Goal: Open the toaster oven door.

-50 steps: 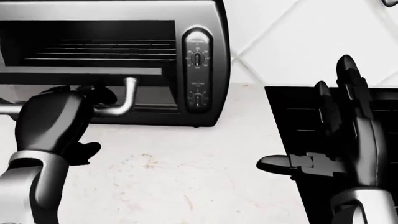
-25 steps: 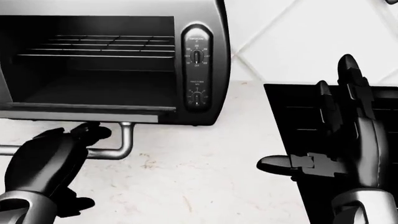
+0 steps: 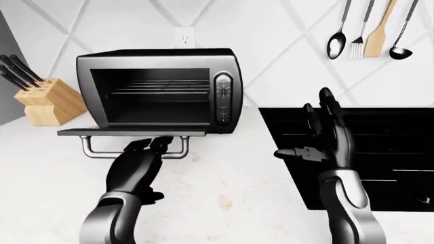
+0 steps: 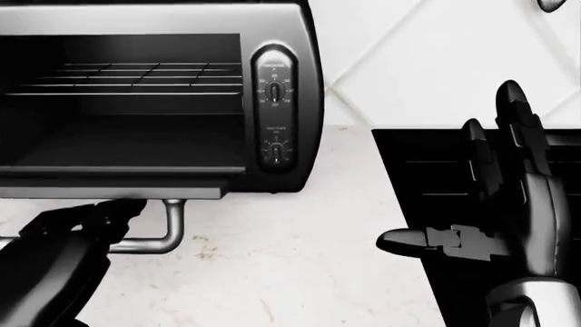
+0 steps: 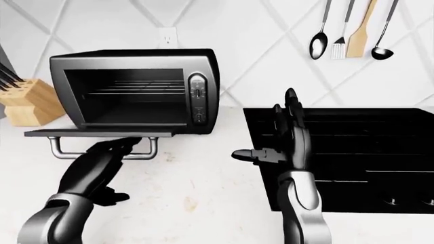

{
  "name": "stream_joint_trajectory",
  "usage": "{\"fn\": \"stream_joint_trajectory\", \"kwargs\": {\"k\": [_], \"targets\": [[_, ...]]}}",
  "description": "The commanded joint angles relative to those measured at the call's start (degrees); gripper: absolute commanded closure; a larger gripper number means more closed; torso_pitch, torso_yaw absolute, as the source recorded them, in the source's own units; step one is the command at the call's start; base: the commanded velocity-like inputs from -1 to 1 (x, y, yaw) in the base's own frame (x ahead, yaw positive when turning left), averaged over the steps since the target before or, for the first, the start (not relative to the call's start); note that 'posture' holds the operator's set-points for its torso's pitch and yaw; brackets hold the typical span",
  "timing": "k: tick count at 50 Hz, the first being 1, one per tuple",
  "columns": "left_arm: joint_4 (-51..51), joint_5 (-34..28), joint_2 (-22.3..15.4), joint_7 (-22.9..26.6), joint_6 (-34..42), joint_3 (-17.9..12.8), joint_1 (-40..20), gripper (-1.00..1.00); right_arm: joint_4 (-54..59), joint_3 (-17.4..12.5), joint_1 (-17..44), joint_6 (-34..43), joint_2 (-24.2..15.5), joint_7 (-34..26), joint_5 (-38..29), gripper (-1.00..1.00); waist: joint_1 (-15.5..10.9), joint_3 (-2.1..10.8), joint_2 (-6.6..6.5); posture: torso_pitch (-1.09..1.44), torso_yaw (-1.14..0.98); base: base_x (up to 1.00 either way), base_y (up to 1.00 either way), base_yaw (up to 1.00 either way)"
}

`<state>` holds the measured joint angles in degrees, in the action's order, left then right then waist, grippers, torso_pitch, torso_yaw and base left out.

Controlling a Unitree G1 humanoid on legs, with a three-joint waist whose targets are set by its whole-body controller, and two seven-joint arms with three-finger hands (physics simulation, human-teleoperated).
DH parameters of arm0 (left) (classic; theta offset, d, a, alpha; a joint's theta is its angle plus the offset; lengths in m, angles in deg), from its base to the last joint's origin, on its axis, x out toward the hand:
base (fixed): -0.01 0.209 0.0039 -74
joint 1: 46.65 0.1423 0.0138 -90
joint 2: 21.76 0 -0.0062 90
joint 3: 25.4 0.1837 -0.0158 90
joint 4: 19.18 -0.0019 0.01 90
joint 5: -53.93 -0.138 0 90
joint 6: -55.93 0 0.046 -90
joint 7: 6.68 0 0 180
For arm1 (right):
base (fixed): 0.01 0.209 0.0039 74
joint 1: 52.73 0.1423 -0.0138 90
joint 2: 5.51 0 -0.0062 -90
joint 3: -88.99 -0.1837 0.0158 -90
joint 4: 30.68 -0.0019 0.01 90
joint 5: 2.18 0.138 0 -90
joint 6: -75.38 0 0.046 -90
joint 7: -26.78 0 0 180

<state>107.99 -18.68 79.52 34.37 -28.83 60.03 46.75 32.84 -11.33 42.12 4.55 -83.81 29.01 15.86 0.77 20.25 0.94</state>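
The toaster oven (image 3: pixel 159 91) is seen on the table (image 3: pixel 224 198), its door (image 3: pixel 132 132) lowered flat. The left robot hand (image 3: pixel 139 162) is curled loosely under the handle (image 3: pixel 136 152), grip uncertain. The right robot hand (image 3: pixel 325 137) is held open. Dial lettering is unreadable.

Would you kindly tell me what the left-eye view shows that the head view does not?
Only the left-eye view shows the knife block, the hanging utensils, the outlet and the whole oven. Only the head view shows the dials large enough to make out. Both show the door down flat, the left hand at the handle, and the right hand open over the stove.
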Motion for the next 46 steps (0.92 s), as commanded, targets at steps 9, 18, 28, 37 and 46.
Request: {"fn": "stream_joint_trajectory", "kwargs": {"k": [9,18,28,37,46], "targets": [[8.9,3.0,1.3,8.7,1.1,-0.6,1.3,-0.67,-0.8,0.1,1.8,-2.2,-0.3,-0.3,0.0,-1.00,-0.4,-0.55,0.30,-0.45,0.00,0.00,0.00,0.00],[11.6,3.2,1.8,9.1,3.2,-1.1,-0.8,-0.73,-1.3,0.3,1.6,-2.0,-0.1,-0.1,-0.1,-1.00,-0.8,-0.80,0.68,-0.45,0.00,0.00,0.00,0.00],[17.2,4.0,2.3,12.9,3.4,-1.5,2.1,-0.90,-1.1,0.2,1.8,-2.0,-0.2,-0.1,0.0,-1.00,-1.2,-0.95,0.77,-0.45,0.00,0.00,0.00,0.00],[21.8,3.8,2.8,16.9,4.4,-2.5,0.8,-0.91,-0.8,0.2,2.0,-2.1,-0.3,-0.2,0.1,-1.00,-1.4,-1.08,0.83,-0.45,0.00,0.00,0.00,0.00],[22.8,3.8,3.2,18.2,4.9,-4.6,-2.2,-0.91,-0.4,0.0,1.7,-2.8,-0.3,-0.4,0.2,-1.00,-1.5,-1.13,0.92,-0.45,0.00,0.00,0.00,0.00]]}}
